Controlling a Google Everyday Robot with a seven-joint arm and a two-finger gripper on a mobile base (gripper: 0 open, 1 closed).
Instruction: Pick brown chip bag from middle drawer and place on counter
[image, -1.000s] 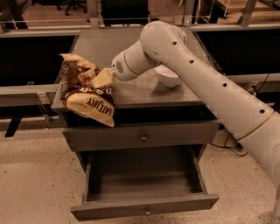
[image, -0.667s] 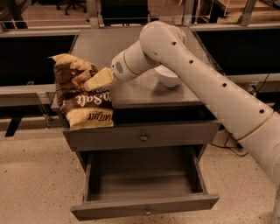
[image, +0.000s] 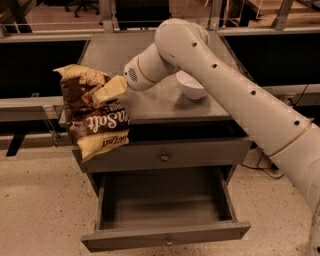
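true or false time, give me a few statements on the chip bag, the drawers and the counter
1. The brown chip bag lies in the middle drawer. False: the gripper is shut on it, holding it in the air by the front left corner of the counter.
2. The middle drawer is pulled open. True.
3. A white bowl sits on the counter. True.
4. The upper drawer front is pulled out. False: it is shut.
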